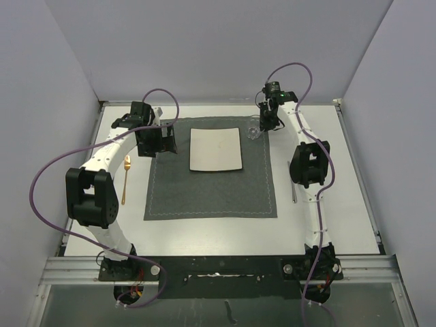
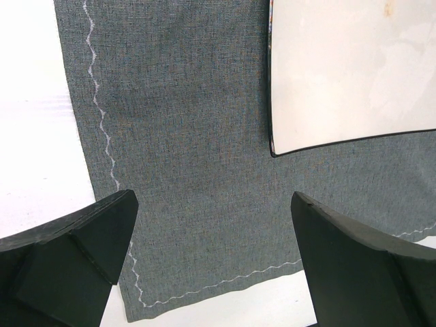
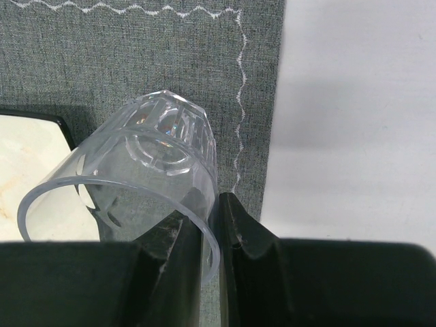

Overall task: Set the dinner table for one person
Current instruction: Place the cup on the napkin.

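The dinner table [image 1: 340, 204] is a wide white top carrying a dark grey stitched placemat [image 1: 204, 191] with a white square plate [image 1: 216, 149] on its far half. My right gripper [image 1: 267, 126] is shut on the wall of a clear glass [image 3: 150, 163], one finger inside the rim and one outside. The glass [image 1: 254, 131] sits at the mat's far right corner, beside the plate. My left gripper [image 2: 214, 238] hangs open over the mat's far left corner [image 2: 191, 136], nothing between its fingers [image 2: 75, 252]. The plate's edge [image 2: 347, 75] lies ahead of it.
A gold utensil [image 1: 125, 178] lies on the bare table left of the mat, near the left arm. A thin silver utensil [image 1: 293, 194] shows partly beside the right arm. Grey walls close in on three sides.
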Tool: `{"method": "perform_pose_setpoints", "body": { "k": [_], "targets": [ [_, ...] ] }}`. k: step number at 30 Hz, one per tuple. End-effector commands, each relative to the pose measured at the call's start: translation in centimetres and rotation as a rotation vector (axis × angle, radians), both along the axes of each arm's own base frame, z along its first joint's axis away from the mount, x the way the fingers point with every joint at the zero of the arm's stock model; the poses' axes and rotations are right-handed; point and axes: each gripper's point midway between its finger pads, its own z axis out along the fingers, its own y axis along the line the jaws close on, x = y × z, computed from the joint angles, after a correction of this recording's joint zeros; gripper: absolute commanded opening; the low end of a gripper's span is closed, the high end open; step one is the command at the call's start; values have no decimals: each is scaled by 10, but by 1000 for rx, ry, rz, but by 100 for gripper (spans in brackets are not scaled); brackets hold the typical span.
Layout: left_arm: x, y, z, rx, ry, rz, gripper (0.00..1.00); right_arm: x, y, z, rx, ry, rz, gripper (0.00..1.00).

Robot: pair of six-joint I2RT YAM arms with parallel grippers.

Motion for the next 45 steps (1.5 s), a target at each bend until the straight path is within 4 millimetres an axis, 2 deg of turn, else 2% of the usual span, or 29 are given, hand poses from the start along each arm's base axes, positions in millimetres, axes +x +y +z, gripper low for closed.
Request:
{"method": "perform_pose_setpoints", "body": {
  "k": [1,8,19,26,45],
  "targets": [
    [17,0,8,-4,-62,-2,98,12,-4,58,27,-125,-22,0],
    [17,1,9,-4,-64,-2,98,11,-5,60,30,-121,-32,0],
    [18,0,7,-5,-59,-3,98,12,-5,35,34,-76,-28,0],
    [19,-1,5,-8,-56,-5,98,14,-8,35,39,-76,-36,0],
    [21,-1,2,-8,-47,-3,98,6,-7,18,52,-13,-18,0]
  ]
}}
